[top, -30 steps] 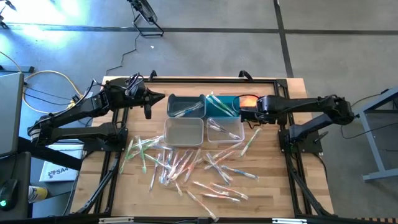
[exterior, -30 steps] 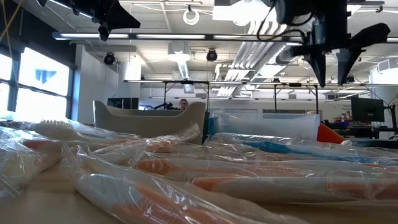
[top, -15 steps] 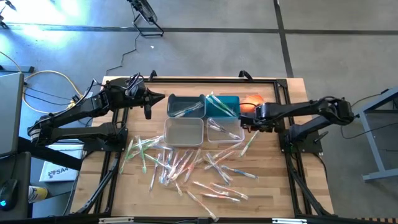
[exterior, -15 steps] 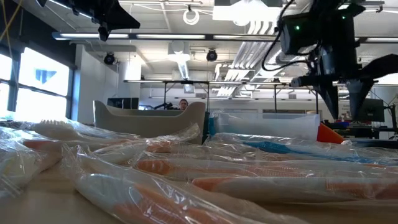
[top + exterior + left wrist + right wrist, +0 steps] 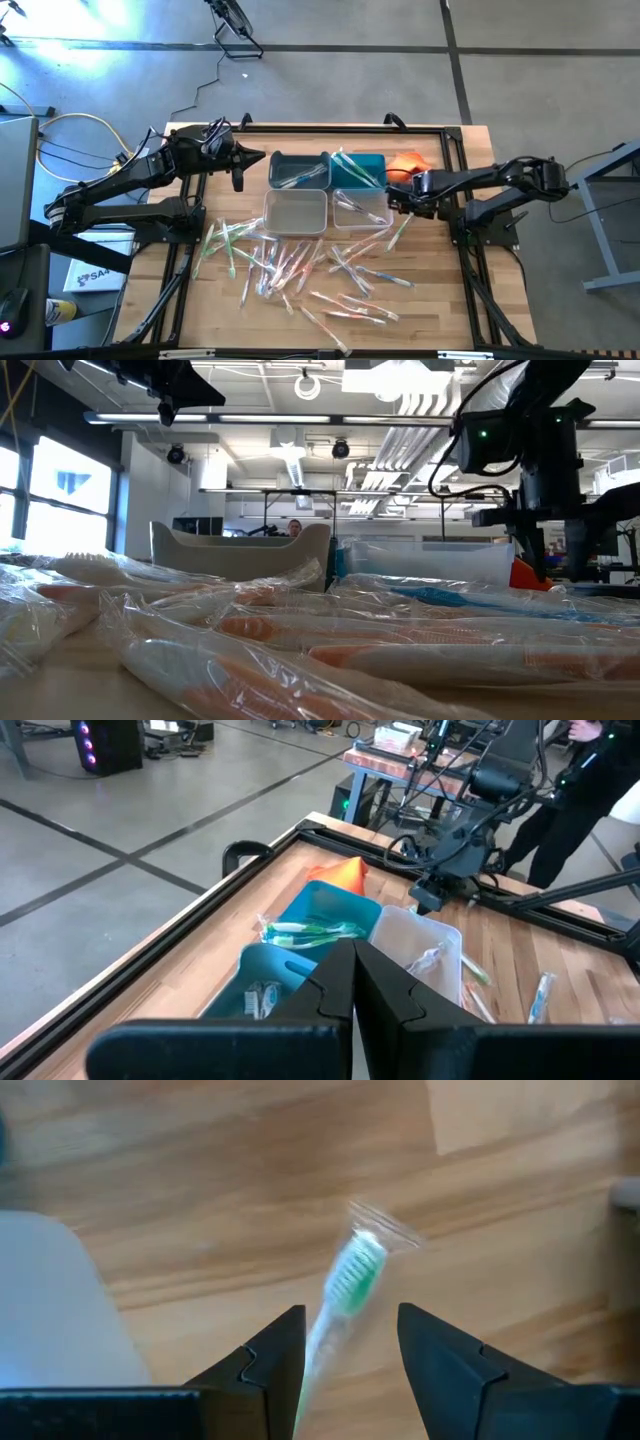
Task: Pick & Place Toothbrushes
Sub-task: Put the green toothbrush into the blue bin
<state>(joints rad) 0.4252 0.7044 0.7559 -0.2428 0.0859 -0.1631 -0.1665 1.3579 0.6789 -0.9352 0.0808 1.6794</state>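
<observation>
Right gripper lining up on a green toothbrush, jaws apart, nothing held.

Table [image 5: 440, 290]: wooden, with four small bins [image 5: 296, 211] in a block on the far side of the right gripper [image 5: 401, 203] from its arm, and the loose toothbrushes [image 5: 300, 265] scattered on the bare wood beyond. Left gripper [image 5: 238, 180] waits pinched shut, empty, raised beside the bins' other end. Right gripper hangs low, half-open, over the wood just beside the clear bin; the green toothbrush [image 5: 345, 1290] lies directly under and ahead of it, bristle end showing between the two fingers [image 5: 268, 1365], wrapper tip past them. Judgement: descend straight, keep the handle centred in the gap, close on the stiff handle rather than the crinkly wrapper, which looks likely to slip. Watch the bin wall close beside one finger.
</observation>
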